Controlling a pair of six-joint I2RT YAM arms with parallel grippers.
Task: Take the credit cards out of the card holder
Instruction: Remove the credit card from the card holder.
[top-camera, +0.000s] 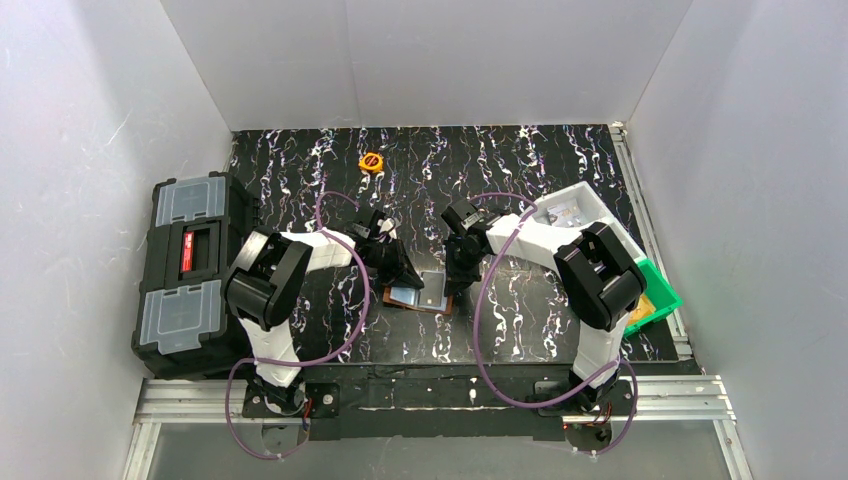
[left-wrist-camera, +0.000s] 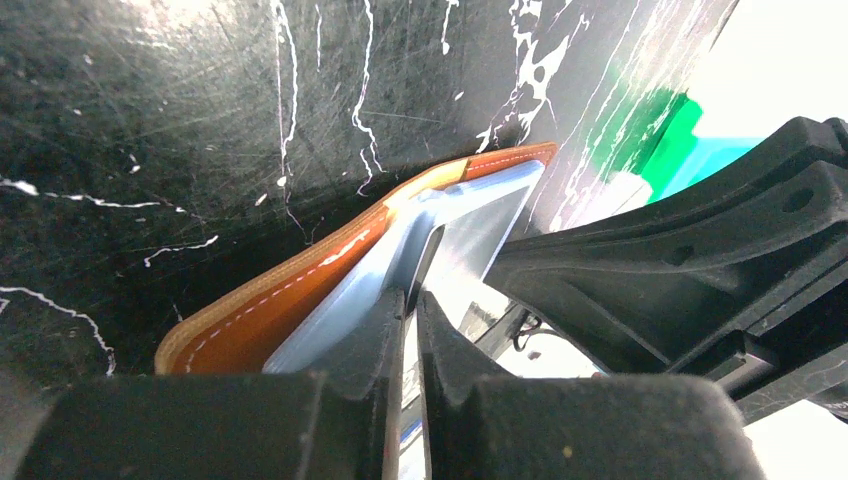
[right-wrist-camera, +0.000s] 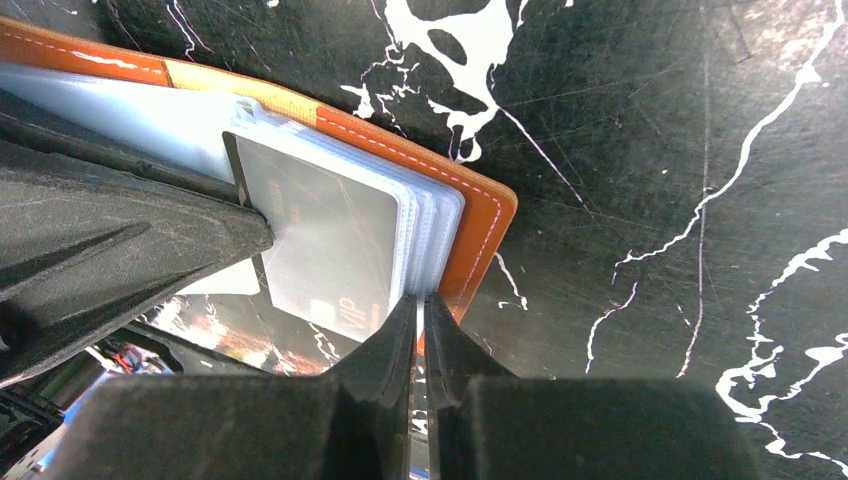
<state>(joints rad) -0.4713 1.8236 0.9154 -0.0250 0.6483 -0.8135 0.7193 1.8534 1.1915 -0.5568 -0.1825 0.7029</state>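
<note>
One black marbled table (top-camera: 540, 170) carries everything, and two claws meet low over its middle. Well out past the left claw's outer side, a big black toolbox (top-camera: 190, 270) with grey lids sits at the table's edge. Well out past the right claw's outer side stand a white tray (top-camera: 592, 197) and, nearer the arm bases, a green bin (top-camera: 662, 290). The left claw (left-wrist-camera: 410, 295) is clenched, pinching a pale blue-grey pocket leaf of the card holder (left-wrist-camera: 260, 320). The holder lies open directly beneath and between both claws, brown leather down on the table. The right claw (right-wrist-camera: 420, 300) is clenched too, nipping the edge of the holder's stacked pockets from the opposite side. The credit cards (right-wrist-camera: 330, 240) sit inside the clear pockets, between the two sets of fingertips. Whether the left pinch includes a card cannot be told. Far beyond both claws lies a small round orange object (top-camera: 371, 160).
</note>
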